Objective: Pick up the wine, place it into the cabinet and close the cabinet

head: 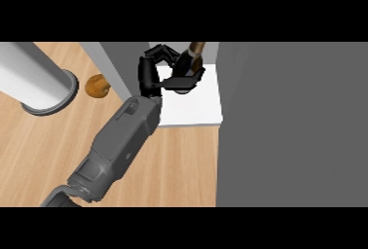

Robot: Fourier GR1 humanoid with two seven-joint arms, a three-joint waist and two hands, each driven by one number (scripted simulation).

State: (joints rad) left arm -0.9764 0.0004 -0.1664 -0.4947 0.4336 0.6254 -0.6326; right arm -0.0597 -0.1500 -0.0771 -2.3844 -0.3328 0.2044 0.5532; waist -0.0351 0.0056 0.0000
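Note:
The wine bottle [195,50] shows only as a dark brown neck and shoulder, tilted, over the white shelf floor [193,109] of the open cabinet. My left hand [152,73] reaches in from the lower left and is shut on the bottle: its fingers curl over the top and its thumb wraps below, hiding most of the bottle. A broad grey panel [287,126], which looks like the open cabinet door, fills the right side. My right hand is out of sight.
A brown rounded object [97,86] lies on the wooden counter [43,146] just left of the cabinet's grey side wall [108,61]. A tall white cylinder with a grey base [32,78] stands at the far left.

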